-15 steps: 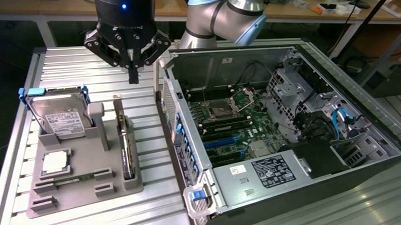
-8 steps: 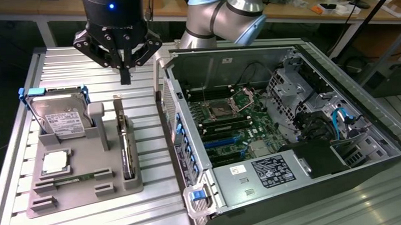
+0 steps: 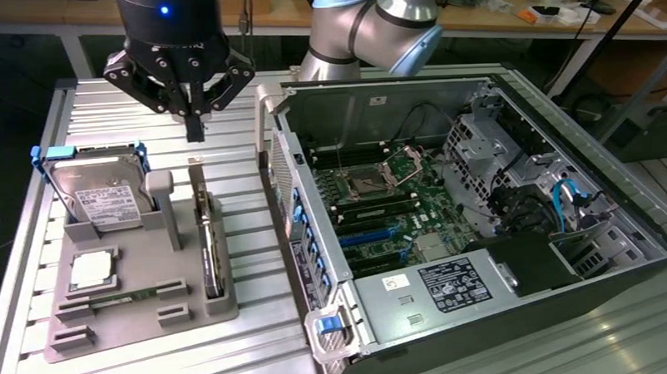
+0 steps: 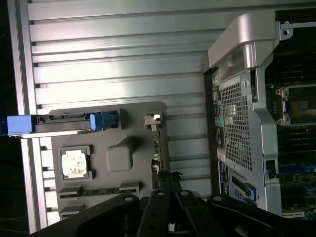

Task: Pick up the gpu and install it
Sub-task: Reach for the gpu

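Note:
The gpu stands edge-on in a slot of the grey holder, a thin dark strip with a silver bracket at its far end. My gripper hangs above that far end, apart from it, with its black fingers pressed together and nothing between them. In the wrist view the gpu runs as a narrow strip toward my gripper, which sits just over its end. The open computer case lies to the exterior view's right, its motherboard exposed.
The holder also carries a hard drive in a blue frame, a processor chip and a slim memory stick. The case's grilled rear wall rises right beside the holder. Ribbed metal table lies around.

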Available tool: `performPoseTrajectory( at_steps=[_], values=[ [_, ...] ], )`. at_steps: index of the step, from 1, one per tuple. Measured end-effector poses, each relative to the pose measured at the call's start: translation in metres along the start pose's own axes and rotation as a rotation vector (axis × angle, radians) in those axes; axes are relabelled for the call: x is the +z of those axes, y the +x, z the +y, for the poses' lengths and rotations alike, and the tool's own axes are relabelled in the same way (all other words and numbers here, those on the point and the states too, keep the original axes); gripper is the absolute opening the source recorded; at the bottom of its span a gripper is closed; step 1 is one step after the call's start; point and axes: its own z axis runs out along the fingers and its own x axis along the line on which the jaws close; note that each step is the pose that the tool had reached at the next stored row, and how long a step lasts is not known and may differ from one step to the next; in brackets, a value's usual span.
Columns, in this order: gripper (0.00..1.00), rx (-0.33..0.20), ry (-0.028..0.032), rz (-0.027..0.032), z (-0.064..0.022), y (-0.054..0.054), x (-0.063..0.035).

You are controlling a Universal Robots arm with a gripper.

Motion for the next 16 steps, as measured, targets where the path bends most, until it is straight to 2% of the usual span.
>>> performPoseTrajectory(
  at_steps=[4,16],
  values=[
    [0.11,0.0,0.0,0.0,-0.0004,0.0046,-0.0001],
    [0.11,0.0,0.0,0.0001,-0.0005,0.0065,-0.0002]
  ],
)
